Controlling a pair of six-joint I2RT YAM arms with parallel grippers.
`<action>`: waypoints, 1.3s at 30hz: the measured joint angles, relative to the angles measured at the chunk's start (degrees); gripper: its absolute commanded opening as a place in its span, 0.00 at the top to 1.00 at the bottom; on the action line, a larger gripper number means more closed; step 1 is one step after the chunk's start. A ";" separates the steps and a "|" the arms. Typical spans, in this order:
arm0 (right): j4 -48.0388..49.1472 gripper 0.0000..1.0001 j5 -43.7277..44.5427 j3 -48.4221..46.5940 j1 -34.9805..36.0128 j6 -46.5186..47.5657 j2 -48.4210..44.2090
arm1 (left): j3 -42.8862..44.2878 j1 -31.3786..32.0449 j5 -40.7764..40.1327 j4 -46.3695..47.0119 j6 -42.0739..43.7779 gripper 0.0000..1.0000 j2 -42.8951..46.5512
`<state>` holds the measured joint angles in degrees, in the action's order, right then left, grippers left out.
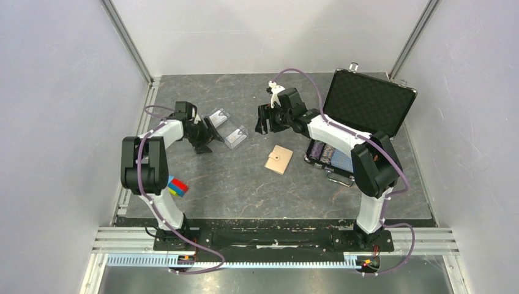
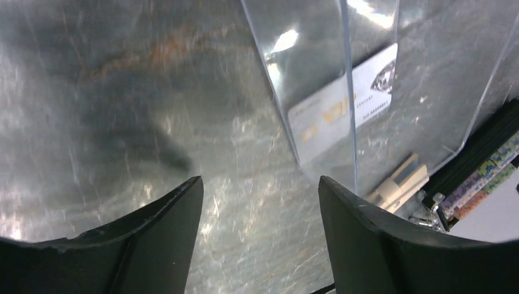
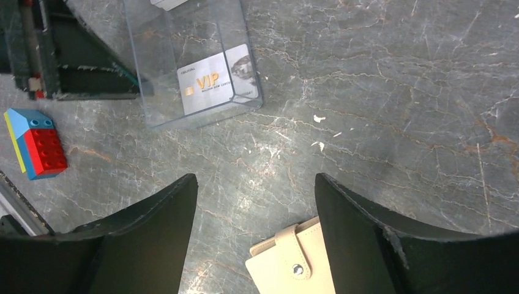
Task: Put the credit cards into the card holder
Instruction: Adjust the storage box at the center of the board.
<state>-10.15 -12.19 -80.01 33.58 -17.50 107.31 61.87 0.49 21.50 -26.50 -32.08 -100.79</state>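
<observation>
Left gripper (image 2: 258, 184) and right gripper (image 3: 256, 180) gape, empty. The credit card (image 3: 211, 82) sits upper-left in what seems a clear stand (image 3: 153, 73), with the card holder (image 3: 294, 263) bottom-centre, shut. A clumsy reach could tip the stand.

"VIP" on credit card (image 3: 210, 84) (gold letters)

Pale lilac-grey walls (image 1: 55, 92) close in a dark marbled tabletop (image 1: 245, 190) on three sides, with aluminium posts (image 1: 127, 40) in the far corners. Between and ahead of the left fingers (image 2: 153, 239) the slab shines with glare and fine scratches. Ahead of the right fingers (image 3: 379, 245), thin rust and white veins cross it.
</observation>
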 measured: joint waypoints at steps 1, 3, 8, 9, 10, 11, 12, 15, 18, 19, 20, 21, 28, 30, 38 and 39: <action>-0.31 0.28 -0.13 -0.11 0.00 -0.04 0.11 | 1.60 0.00 -0.11 -0.17 -0.07 0.30 -1.88; -0.90 0.28 -0.46 -0.26 0.00 -0.11 0.26 | 3.72 0.02 -0.42 -0.70 -0.07 0.31 -3.96; -1.95 0.28 -0.87 -0.28 0.00 -0.13 0.31 | 7.06 0.02 -0.96 -1.73 -0.02 0.30 -5.31; -1.99 0.29 -0.92 -0.31 0.00 -0.13 0.35 | 7.48 0.04 -0.96 -1.70 -0.04 0.29 -5.31; -2.01 0.30 -0.96 -0.39 0.00 -0.20 0.46 | 7.74 0.13 -0.96 -1.70 -0.02 0.29 -5.31; -2.05 0.30 -1.07 -0.61 0.00 -0.35 0.72 | 7.91 0.17 -0.92 -1.70 0.00 0.28 -5.22; -2.36 0.30 -1.14 -1.16 0.00 -0.52 1.18 | 7.93 0.24 -0.92 -1.70 0.02 0.27 -5.11; -3.96 0.29 -1.40 -4.50 0.00 -1.09 3.93 | 7.93 0.39 -0.85 -2.10 0.66 0.25 -4.44; -5.20 0.28 -1.86 -7.91 0.00 -1.86 6.84 | 7.91 0.39 -0.81 -2.29 1.55 0.24 -2.38; -5.68 0.28 -2.14 -9.22 0.00 -2.36 7.93 | 7.89 0.39 -0.74 -2.27 1.86 0.23 -1.53; -6.03 0.28 -2.38 -10.40 0.00 -2.75 8.85 | 7.87 0.39 -0.55 -2.27 2.32 0.23 -0.44; -6.56 0.27 -2.82 -12.11 0.00 -3.45 10.05 | 7.85 0.39 -0.37 -2.29 2.82 0.23 0.63; -7.87 0.28 -5.14 -20.76 0.00 -9.97 17.35 | 6.32 0.61 0.37 -2.25 4.72 0.22 5.53; -8.83 0.30 -5.16 -22.77 0.04 -11.76 19.30 | 5.25 0.72 0.85 -2.45 5.81 0.21 6.43; -13.88 0.49 -4.52 -31.69 0.96 -14.80 26.75 | 0.76 0.87 1.20 -3.78 7.10 0.21 9.25; -14.78 0.53 -4.50 -32.81 1.27 -14.99 27.58 | 0.52 0.87 1.18 -3.93 7.19 0.20 9.57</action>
<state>-24.93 -16.69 -112.81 34.85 -32.49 134.89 62.39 1.37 22.68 -30.44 -24.88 -91.22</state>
